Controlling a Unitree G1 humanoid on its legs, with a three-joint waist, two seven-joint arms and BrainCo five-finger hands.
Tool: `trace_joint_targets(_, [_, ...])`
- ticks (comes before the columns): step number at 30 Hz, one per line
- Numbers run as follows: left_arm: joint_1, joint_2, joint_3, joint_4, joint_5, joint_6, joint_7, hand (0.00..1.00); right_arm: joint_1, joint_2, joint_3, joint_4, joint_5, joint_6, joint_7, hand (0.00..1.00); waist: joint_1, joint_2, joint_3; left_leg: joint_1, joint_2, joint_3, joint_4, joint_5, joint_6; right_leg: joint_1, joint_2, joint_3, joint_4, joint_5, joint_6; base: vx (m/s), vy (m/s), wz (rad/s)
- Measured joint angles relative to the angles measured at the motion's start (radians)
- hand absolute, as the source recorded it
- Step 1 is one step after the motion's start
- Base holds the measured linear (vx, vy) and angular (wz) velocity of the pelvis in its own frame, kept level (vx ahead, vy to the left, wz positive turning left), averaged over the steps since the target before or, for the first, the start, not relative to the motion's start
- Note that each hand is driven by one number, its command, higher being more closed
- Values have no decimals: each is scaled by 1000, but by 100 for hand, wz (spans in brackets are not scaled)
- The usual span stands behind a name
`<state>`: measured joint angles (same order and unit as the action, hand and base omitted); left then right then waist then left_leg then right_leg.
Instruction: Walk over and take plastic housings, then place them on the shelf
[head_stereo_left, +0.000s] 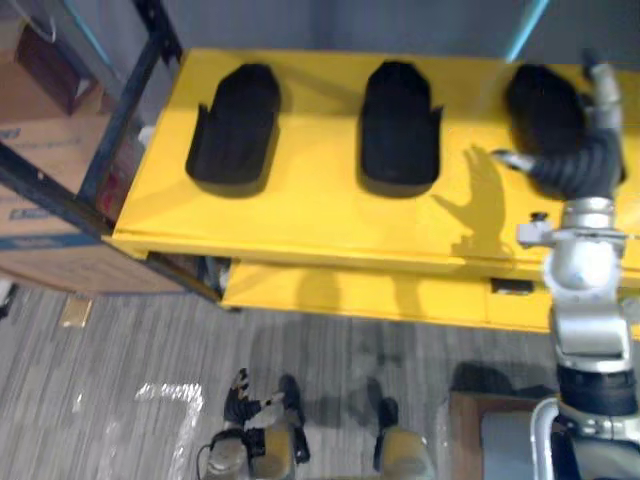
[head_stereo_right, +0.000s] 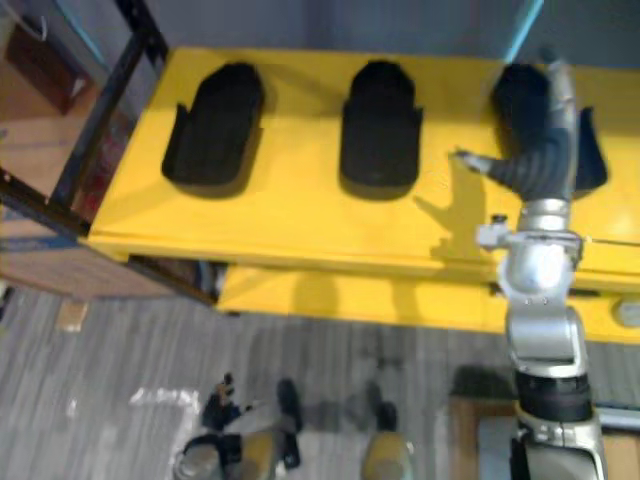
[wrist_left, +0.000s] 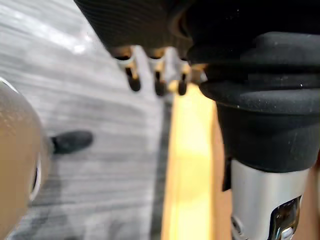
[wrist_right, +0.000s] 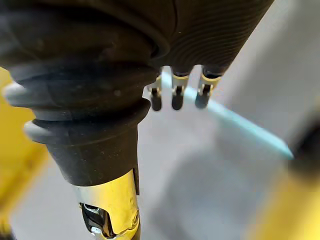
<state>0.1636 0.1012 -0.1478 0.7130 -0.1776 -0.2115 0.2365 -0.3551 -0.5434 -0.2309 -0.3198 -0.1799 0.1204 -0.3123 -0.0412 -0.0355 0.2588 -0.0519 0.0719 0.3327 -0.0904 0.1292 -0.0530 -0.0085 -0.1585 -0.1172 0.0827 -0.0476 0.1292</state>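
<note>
Grey striped floor lies nearest you, and your left hand hangs low over it, fingers slack and holding nothing. Beyond it comes the lower tier of the yellow shelf, then the front edge of the top deck. All three black plastic housings lie flat on that deck, well apart in a row: the left housing, the middle housing and the right housing. Your right hand is raised over the right one with straight fingers and the thumb spread, gripping nothing (whether it touches the shell, I cannot tell). Judge these shells as light, stiff and rather slick, with thin raised side walls. Take one across its width, thumb on one wall and fingers on the other, and do not squeeze hard, since thin walls may flex. You have bare yellow room between the pieces and in front of them for lowering the hand. Mind the dark frame post at the deck's left end, with cardboard boxes past it, and the grey wall close behind the row.
</note>
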Motion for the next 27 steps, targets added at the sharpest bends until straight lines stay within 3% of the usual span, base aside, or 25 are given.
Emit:
trace_joint_targets(3, [-2, 0, 28, 57, 0, 3, -3, 0, 87, 30, -96, -30, 1, -30, -55, 0, -25, -27, -59, 25, 24, 22, 0, -8, -12, 10, 19, 30, -9, 3, -5, 50, -44, -34])
trace_joint_targets(5, [-4, -4, 41, 84, 0, 7, -5, 0, 150, 51, -160, -41, 10, -41, -82, 0, -34, -32, -81, 41, 37, 42, 0, -11, -19, 11, 31, 49, -10, 7, -11, 2, -52, -38])
trace_joint_targets(6, [-4, -13, 69, 104, 0, 19, -5, 0, 230, 85, -227, -42, 41, -56, -88, 0, -53, -34, -97, 53, 47, 58, -1, -11, -25, 11, 41, 66, -12, 11, -18, -39, -36, -42])
trace_joint_targets(9, [5, -33, 138, 144, -4, 30, -5, 0, 407, 182, -290, -27, 175, -75, -62, 0, -101, -24, -117, 73, 61, 90, -1, -16, -39, 7, 55, 94, -18, 10, -27, -69, -24, -37])
trace_joint_targets(13, [26, -36, 205, 173, -20, 41, -5, 0, 602, 332, -295, 145, 208, -80, -35, 0, -141, -21, -140, 93, 76, 122, -1, -19, -53, 5, 69, 127, -21, 7, -27, -67, -21, -31])
trace_joint_targets(15, [35, -36, 220, 174, -21, 42, -4, 0, 646, 391, -298, 227, 238, -88, -37, 0, -140, -17, -144, 102, 78, 144, -1, -20, -52, 7, 71, 136, -24, 7, -27, -33, -5, -23])
trace_joint_targets(22, [76, -53, 255, 174, -18, 67, -2, 0, 713, 513, -236, 368, 283, -234, -79, 0, -135, -11, -167, 103, 65, 171, -1, -27, -41, 10, 62, 146, -36, 7, -27, -9, 2, -5])
trace_joint_targets(27, [91, -62, 258, 172, -11, 80, -4, 0, 750, 578, -167, 424, 281, -248, -81, 0, -123, -7, -178, 104, 50, 195, -1, -36, -27, 11, 45, 146, -42, 7, -29, 27, 18, -2])
